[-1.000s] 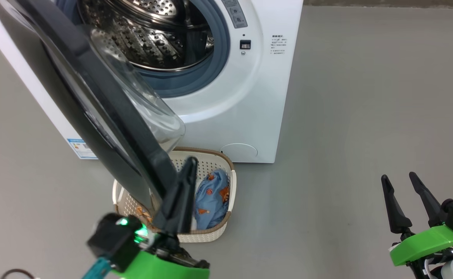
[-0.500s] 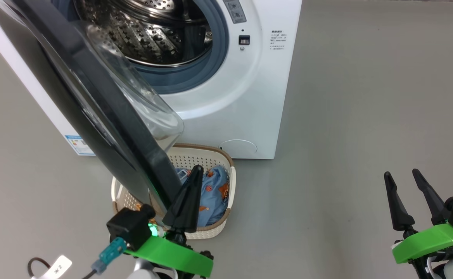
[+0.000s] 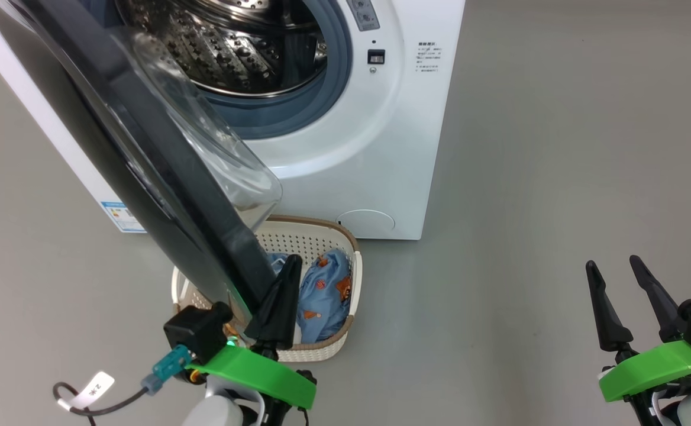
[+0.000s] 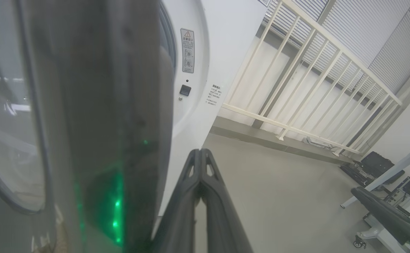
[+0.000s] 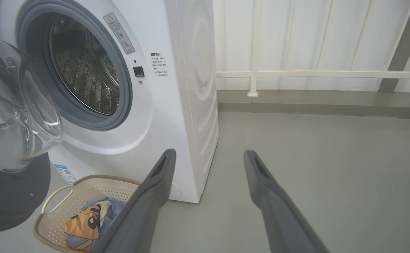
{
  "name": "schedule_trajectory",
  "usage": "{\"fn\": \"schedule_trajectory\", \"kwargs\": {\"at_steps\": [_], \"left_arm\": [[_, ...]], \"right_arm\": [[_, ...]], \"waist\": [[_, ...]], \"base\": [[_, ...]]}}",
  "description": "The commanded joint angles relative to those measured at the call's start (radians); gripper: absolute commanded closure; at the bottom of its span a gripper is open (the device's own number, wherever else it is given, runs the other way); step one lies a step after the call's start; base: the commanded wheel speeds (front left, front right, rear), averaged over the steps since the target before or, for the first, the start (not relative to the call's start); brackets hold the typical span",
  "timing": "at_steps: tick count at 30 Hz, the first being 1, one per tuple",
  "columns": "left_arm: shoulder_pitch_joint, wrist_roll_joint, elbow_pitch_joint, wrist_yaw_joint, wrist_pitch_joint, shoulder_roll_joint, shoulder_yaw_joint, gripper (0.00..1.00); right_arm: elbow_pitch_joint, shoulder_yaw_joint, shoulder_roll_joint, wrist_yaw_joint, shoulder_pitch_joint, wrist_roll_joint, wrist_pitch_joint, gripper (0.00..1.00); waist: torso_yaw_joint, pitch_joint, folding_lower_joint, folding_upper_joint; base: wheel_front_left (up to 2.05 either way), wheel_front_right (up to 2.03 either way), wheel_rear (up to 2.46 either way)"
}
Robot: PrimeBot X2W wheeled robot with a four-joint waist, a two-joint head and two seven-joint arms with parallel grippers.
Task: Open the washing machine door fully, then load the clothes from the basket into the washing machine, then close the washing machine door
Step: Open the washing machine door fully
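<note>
**Desk:** How far along?

**Me:** The washing machine door (image 3: 138, 142) is partly open, out over the basket (image 3: 322, 223); not fully, I judge. The clothes (image 3: 322, 290) lie in the basket before the washing machine (image 3: 393, 148); loading and closing remain.

**Desk:** Hands?

**Me:** My left hand (image 3: 291, 261), closed on nothing, sits just beside the door's rim. My right hand (image 3: 612, 263) hangs spread wide, well apart.

Cable tag (image 3: 96, 387): "2米". Washing machine (image 3: 381, 148) front sticker (image 4: 187, 51) beside opening edge: warning triangle; print unreadable.
</note>
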Motion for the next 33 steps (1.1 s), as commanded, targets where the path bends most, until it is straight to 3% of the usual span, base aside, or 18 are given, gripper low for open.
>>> {"fn": "schedule_trajectory", "kwargs": {"at_steps": [1, 33], "left_arm": [[-0.042, -0.006, -0.008, -0.002, -0.015, 0.006, 0.033, 1.0], [0.023, 0.023, -0.002, -0.008, -0.022, 0.006, 0.127, 1.0]], "right_arm": [[-0.027, 0.017, -0.023, 0.006, -0.013, 0.005, -0.012, 0.0], [-0.047, 0.006, -0.029, 0.006, 0.006, -0.002, -0.012, 0.0]], "waist": [[0.001, -0.001, -0.0001, 0.0], [0.109, -0.028, -0.0001, 0.0]], "base": [[0.0, 0.0, 0.0], [0.0, 0.0, 0.0]]}}
